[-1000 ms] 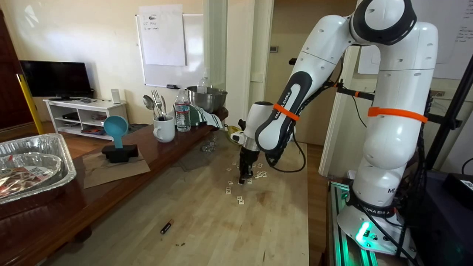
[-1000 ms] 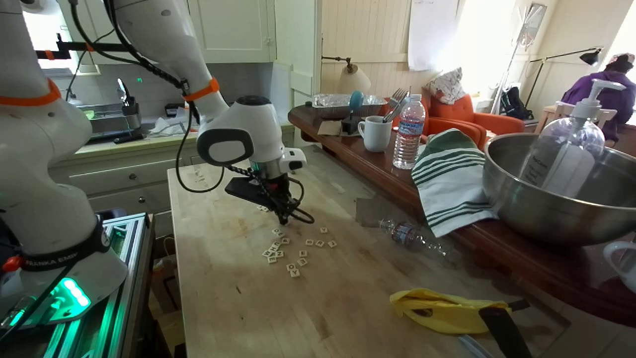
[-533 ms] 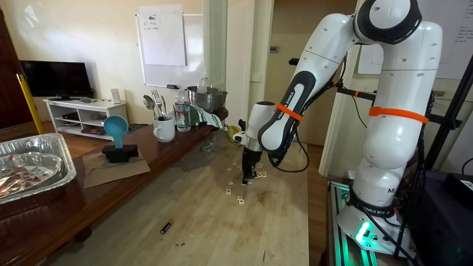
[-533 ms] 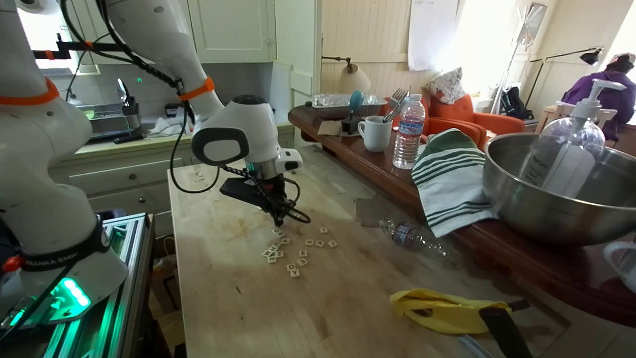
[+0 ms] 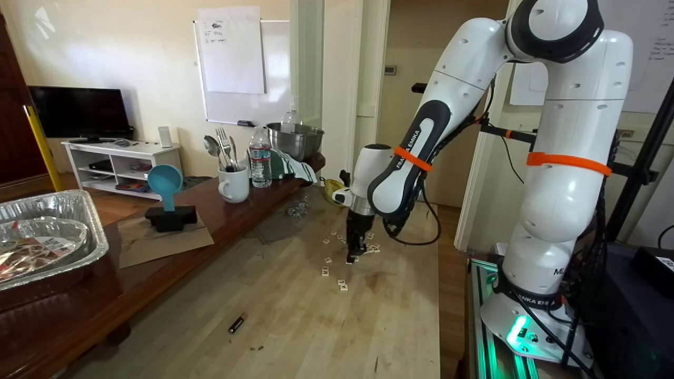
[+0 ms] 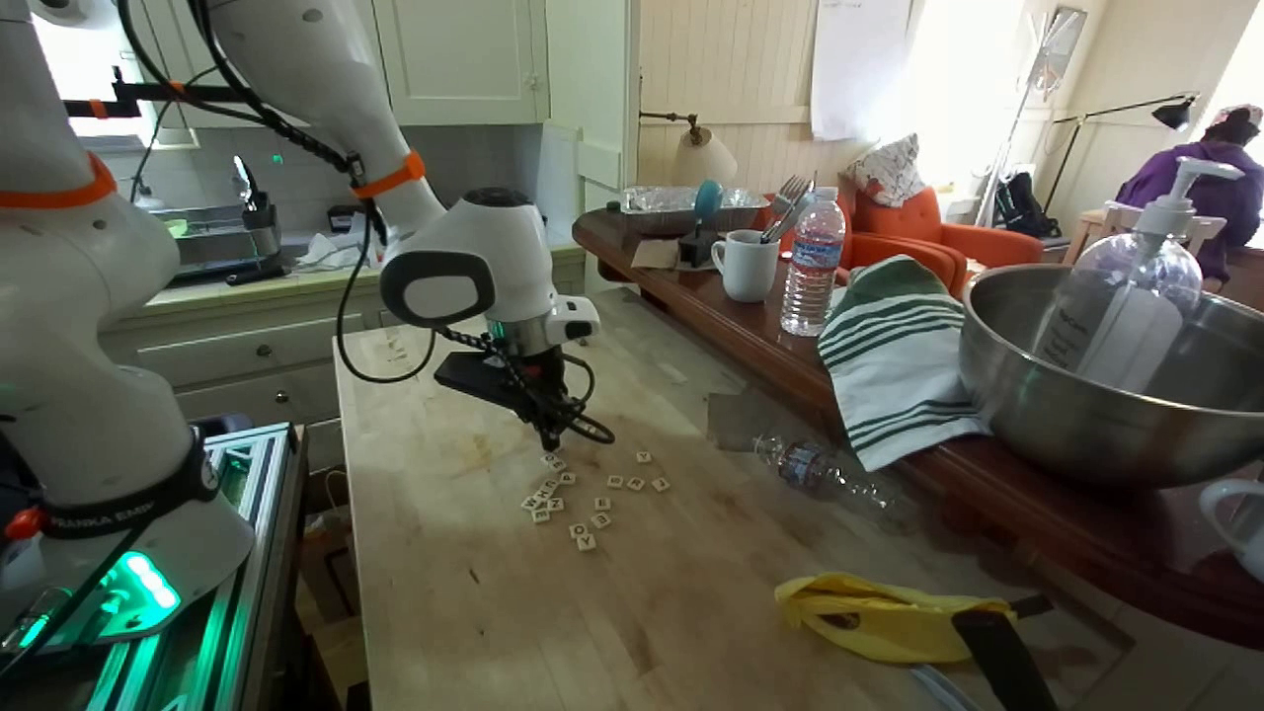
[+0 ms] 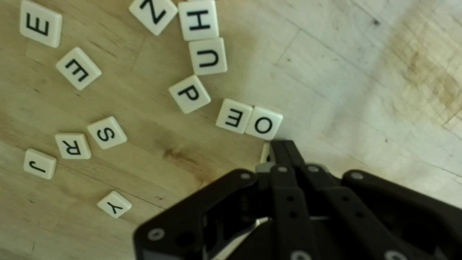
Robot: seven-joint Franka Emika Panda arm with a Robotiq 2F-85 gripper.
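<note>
Pincer shifted nearer base, tile pair slanting lengthwise down-right, wrist view

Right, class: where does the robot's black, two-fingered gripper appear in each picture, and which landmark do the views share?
In an exterior view: the black, two-fingered gripper is just right of centre, lower half.
In an exterior view: the gripper is left of centre, lower half.
In the wrist view: the gripper is at the bottom, mostly right of centre.
Shared landmark: small, square cream tiles.

wrist view | free: tabletop, right | obstacles: letter tiles, left
</note>
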